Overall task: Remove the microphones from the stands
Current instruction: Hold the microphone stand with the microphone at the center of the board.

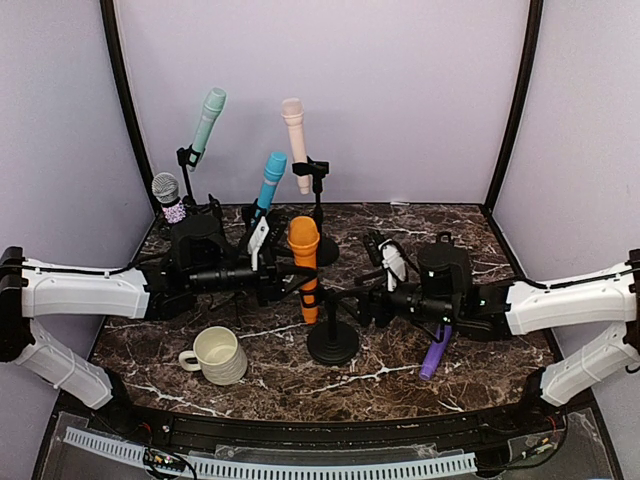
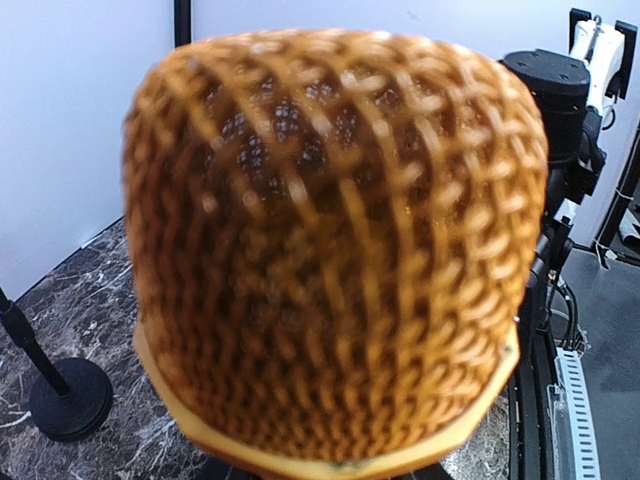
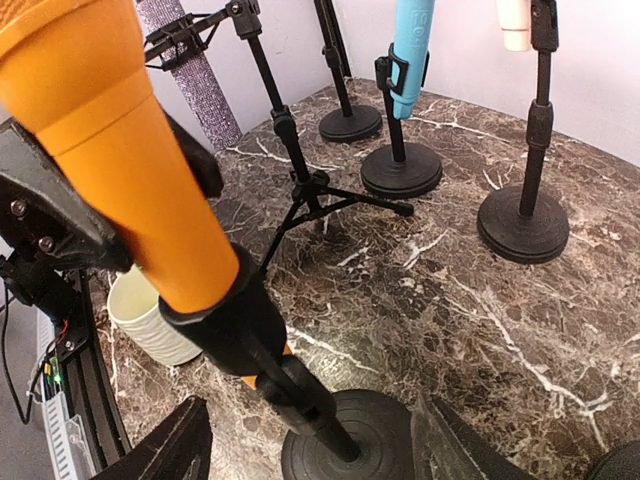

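With the left tool (image 1: 298, 277) clamped on the orange microphone (image 1: 304, 255), which sits in the stand (image 1: 333, 342) mid-counter (image 1: 480, 250), and the right tool (image 3: 318, 448) spread apart astride the stem, we should pin the stand, then pull along the handle.

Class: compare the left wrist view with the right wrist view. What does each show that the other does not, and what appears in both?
Left wrist only: the orange microphone's mesh head, close up, filling the frame. Right wrist only: its handle seated in the black clip, the cream mug, and the blue microphone on its stand. Both: the orange microphone and the dark marble table.
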Robot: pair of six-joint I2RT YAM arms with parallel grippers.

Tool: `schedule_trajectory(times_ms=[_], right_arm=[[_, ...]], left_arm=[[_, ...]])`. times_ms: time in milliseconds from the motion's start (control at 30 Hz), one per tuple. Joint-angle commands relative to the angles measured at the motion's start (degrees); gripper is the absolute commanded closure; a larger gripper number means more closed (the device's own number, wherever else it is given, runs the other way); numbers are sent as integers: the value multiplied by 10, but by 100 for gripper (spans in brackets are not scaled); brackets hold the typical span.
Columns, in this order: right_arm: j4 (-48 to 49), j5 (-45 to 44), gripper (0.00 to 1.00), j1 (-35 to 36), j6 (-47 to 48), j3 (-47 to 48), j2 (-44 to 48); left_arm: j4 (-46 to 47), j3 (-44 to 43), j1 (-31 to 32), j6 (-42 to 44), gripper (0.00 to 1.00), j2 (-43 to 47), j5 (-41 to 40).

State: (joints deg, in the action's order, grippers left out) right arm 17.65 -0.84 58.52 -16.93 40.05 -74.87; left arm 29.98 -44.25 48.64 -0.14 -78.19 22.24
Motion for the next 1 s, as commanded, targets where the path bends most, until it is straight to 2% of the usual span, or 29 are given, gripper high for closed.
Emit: schedule_trajectory(times_ms=[0, 533, 667, 967], right_arm=[[90, -63, 30, 23, -61, -21, -13], [131, -93, 33, 48, -102, 16, -148], [120, -125, 47, 49, -105, 41, -178], [132, -196, 71, 68, -80, 66, -226]], left_arm=[[34, 0, -1, -22, 100, 26, -59], [13, -14, -1, -37, 100, 24, -52], [18, -12, -1, -36, 100, 28, -46], [14, -15, -1, -35, 100, 26, -38]])
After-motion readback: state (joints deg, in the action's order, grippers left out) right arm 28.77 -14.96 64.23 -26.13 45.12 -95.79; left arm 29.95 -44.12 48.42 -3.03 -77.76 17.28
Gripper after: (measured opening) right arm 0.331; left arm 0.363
